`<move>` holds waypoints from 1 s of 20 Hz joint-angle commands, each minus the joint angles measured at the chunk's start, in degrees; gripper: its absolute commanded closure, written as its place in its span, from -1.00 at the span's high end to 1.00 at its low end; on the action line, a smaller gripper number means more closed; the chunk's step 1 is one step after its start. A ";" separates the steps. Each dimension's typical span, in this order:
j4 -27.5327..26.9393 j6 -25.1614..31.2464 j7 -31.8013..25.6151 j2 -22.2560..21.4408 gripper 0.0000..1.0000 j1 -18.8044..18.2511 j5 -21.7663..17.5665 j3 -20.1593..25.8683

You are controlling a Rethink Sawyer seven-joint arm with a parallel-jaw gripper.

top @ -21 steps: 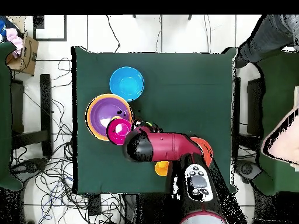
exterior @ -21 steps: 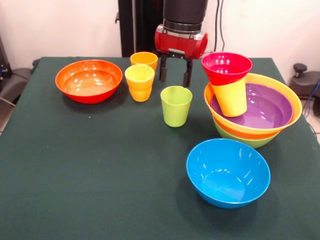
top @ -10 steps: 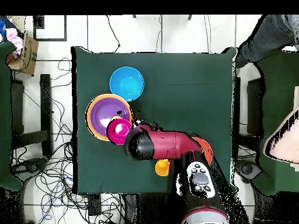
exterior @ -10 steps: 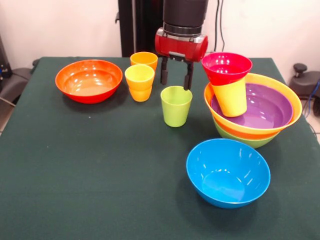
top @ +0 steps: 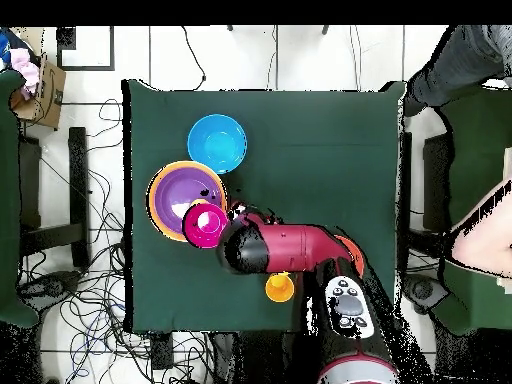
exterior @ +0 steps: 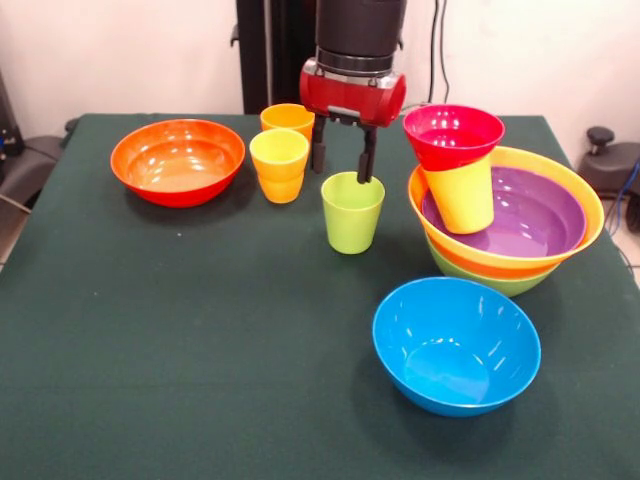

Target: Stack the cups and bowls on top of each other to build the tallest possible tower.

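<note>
Dark green cloth covers the table (exterior: pixel 150 350), with a pale wall behind it and a white tiled floor (top: pixel 290 60) strewn with cables around it in the overhead view. Taking the lime green cup (exterior: pixel 352 212) as the landmark: it stands upright and alone near the middle of the cloth. Hanging just above its far rim is the gripper (exterior: pixel 341 160), with its two dark fingers (exterior: pixel 319 150) spread apart and pointing down, one finger tip right at the cup's far edge; nothing is held between them. The red and black arm (top: pixel 290 248) hides the cup in the overhead view.

Left of the green cup in the front view stands a yellow cup (exterior: pixel 279 165) nested in an orange one, and behind that an orange cup (exterior: pixel 288 119). Farther left sits the red-orange bowl (exterior: pixel 178 160), empty. Right of the green cup is the tower (exterior: pixel 505 225): a lime green bowl at the bottom, a large orange bowl in it, a purple bowl (exterior: pixel 530 215) inside that, then a yellow tumbler (exterior: pixel 462 195) standing tilted in the purple bowl with the small magenta-red bowl (exterior: pixel 453 135) perched on top. Nearer the camera than the green cup, and to its right, the blue bowl (exterior: pixel 456 345) sits apart, empty.

A person's sleeve (top: pixel 485 235) shows at the right edge of the overhead view.
</note>
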 commanded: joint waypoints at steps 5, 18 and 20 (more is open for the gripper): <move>-2.10 -2.78 -1.60 2.09 1.00 -0.52 -6.42 3.09; -2.92 -5.02 0.50 4.54 1.00 0.78 -7.94 1.54; -2.85 -5.26 0.61 4.60 1.00 0.77 -7.95 1.52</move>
